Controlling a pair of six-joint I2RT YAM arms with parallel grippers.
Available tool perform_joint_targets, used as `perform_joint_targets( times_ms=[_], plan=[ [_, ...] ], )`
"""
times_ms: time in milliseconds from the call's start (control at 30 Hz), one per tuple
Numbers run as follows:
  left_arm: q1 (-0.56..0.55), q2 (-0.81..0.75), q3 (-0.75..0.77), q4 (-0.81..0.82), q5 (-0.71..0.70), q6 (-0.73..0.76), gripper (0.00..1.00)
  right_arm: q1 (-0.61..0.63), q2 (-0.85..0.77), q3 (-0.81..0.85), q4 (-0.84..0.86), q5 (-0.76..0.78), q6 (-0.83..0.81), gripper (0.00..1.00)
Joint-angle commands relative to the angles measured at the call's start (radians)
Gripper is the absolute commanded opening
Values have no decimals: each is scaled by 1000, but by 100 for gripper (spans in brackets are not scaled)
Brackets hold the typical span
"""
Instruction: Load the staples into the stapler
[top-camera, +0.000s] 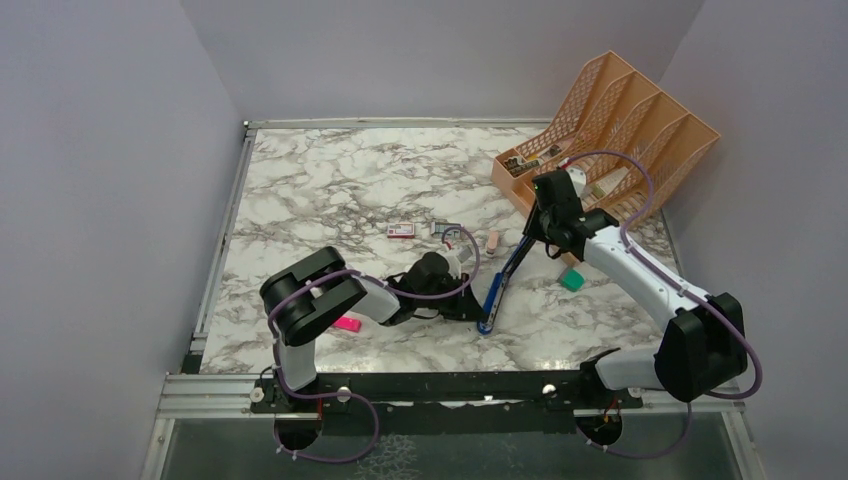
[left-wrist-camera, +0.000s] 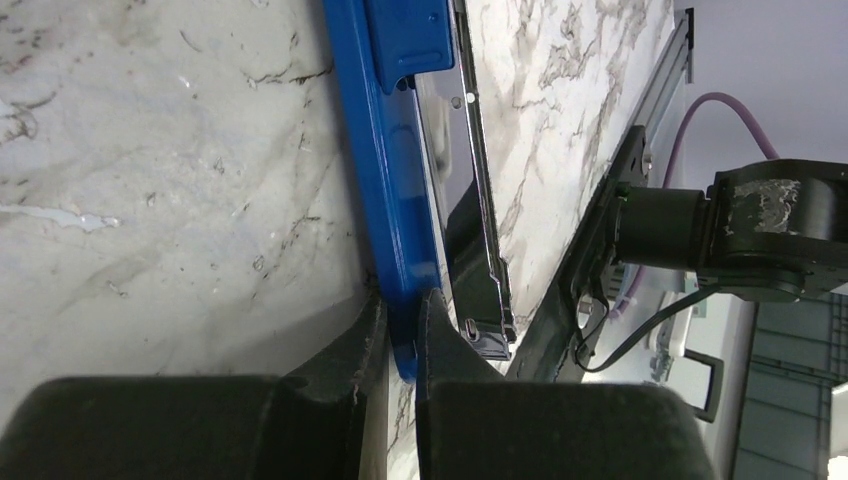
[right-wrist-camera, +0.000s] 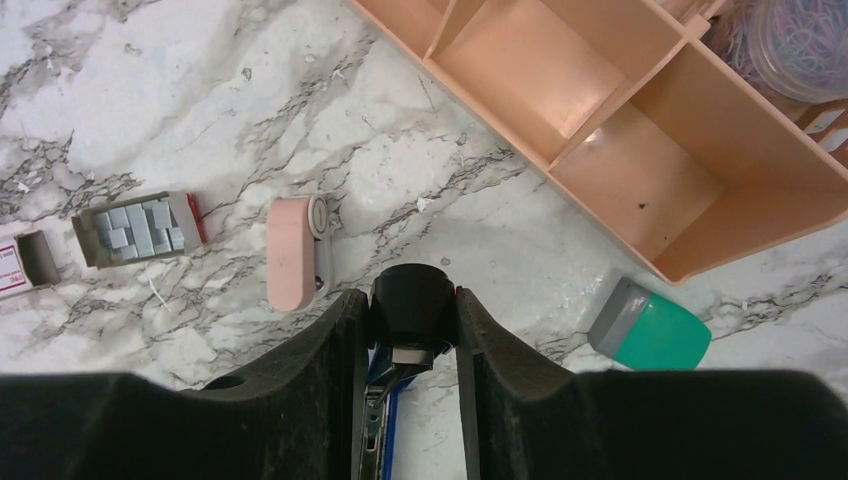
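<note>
The blue stapler lies opened out on the marble table, with its metal magazine swung off the blue base. My left gripper is shut on the near end of that base, which shows between its tips in the left wrist view. My right gripper is shut on the stapler's black top end and holds it raised. The grey staples lie in an open tray left of the right gripper, also seen in the top view, beside the red-and-white box.
A pink oblong object lies just left of the right gripper. A teal block with a grey cap lies to its right. An orange desk organiser stands at the back right. A pink highlighter lies by the left arm.
</note>
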Motion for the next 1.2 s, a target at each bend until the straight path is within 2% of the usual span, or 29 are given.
perform_joint_targets(
  times_ms=[0, 233, 400, 900, 1167],
  plan=[
    [11, 12, -31, -24, 81, 25, 0, -8, -7, -31, 74, 7, -43, 39],
    [35, 22, -19, -22, 101, -8, 0, -10, -31, -59, 40, -31, -20, 61],
    [55, 42, -18, -17, 113, -35, 0, -10, -40, -86, 58, -73, -17, 70],
    [90, 63, -32, 6, 119, -126, 0, -10, -118, -46, 22, -76, -14, 83],
    [103, 84, -27, 56, 139, -187, 0, -10, -200, -63, -19, -117, 12, 84]
  ],
)
